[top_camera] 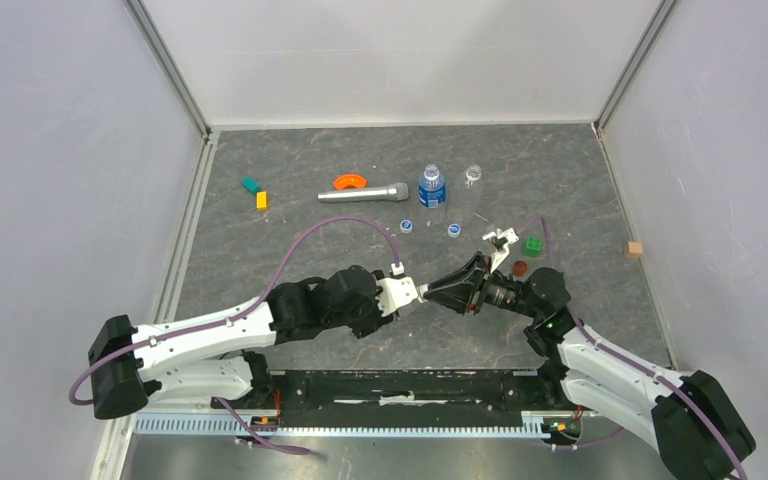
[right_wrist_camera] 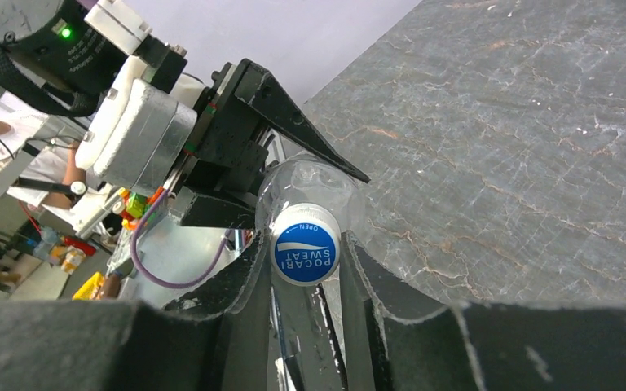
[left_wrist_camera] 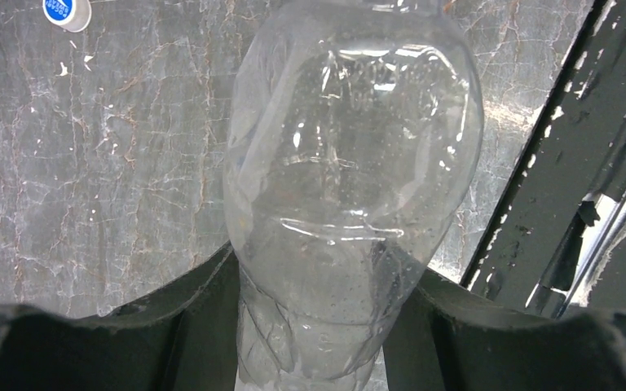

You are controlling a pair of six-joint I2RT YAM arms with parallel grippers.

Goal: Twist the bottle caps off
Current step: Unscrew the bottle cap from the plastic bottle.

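The left hand (top_camera: 412, 293) is clamped around the body of a clear bottle (left_wrist_camera: 350, 163). It holds the bottle on its side above the counter (top_camera: 290, 240), nearer the arm bases than the blue-labelled bottle (top_camera: 431, 187). The right hand (top_camera: 438, 291) faces it, fingers (right_wrist_camera: 244, 281) pressed in against the blue-topped cap (right_wrist_camera: 305, 252) on the bottle's neck. The held bottle looks empty, though glare makes that uncertain. Two loose caps (top_camera: 406, 225) lie just in front of the blue-labelled bottle. A second clear bottle (top_camera: 473, 174) stands just beside it.
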